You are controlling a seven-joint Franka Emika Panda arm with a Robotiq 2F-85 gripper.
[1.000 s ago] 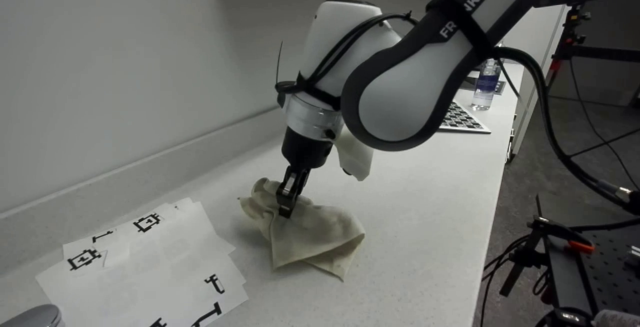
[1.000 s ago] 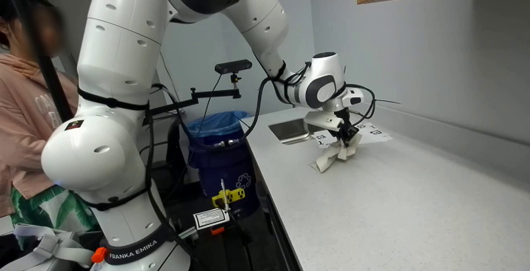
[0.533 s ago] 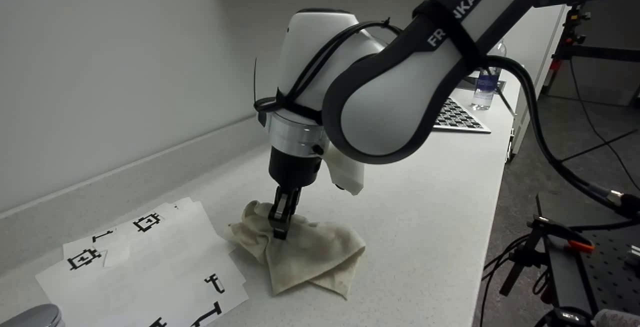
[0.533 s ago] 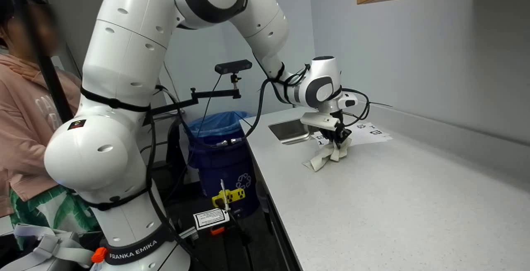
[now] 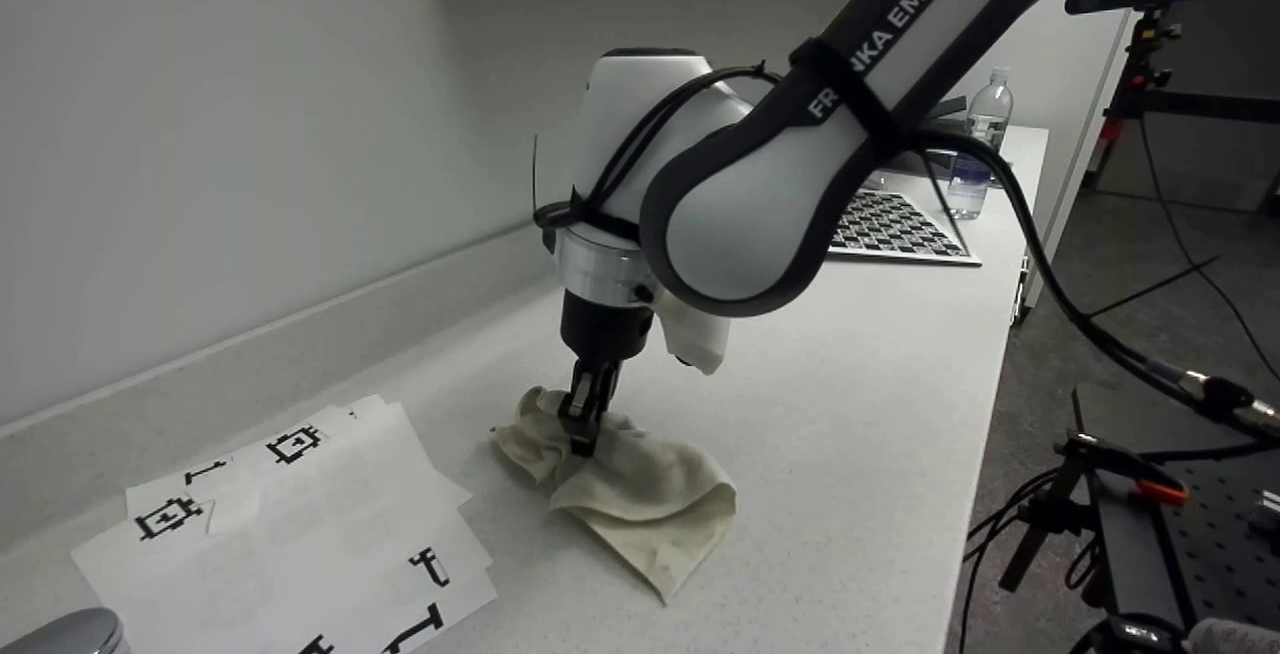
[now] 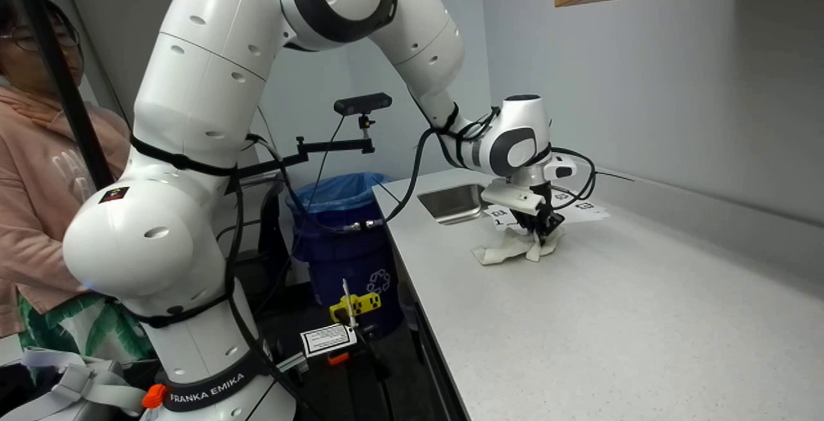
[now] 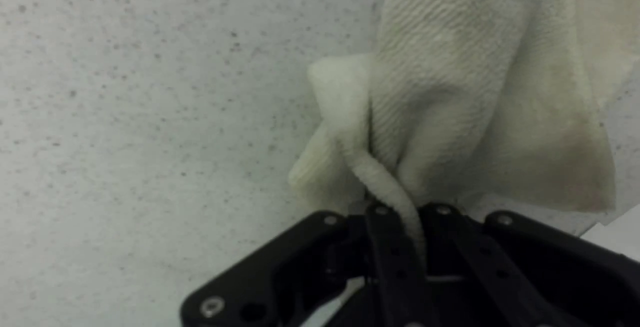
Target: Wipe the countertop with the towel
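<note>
Speckled countertop [image 5: 850, 434] under towel [image 5: 655, 479]; printed papers [image 5: 290, 524]; checkered board [image 5: 893, 229]; bottle [image 5: 968, 186]

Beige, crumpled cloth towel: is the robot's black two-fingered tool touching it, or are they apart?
Touching. The wrist view shows it plainly: the black two-fingered tool clamps a narrow fold of the beige cloth towel between its jaws.

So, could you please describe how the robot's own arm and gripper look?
The arm is white with rounded joints, dark trim and white FRANKA EMIKA lettering. Black straps tie black cables to it. Below a silver wrist collar, the gripper is black, with slim linked fingers and small metallic screw heads.
</note>
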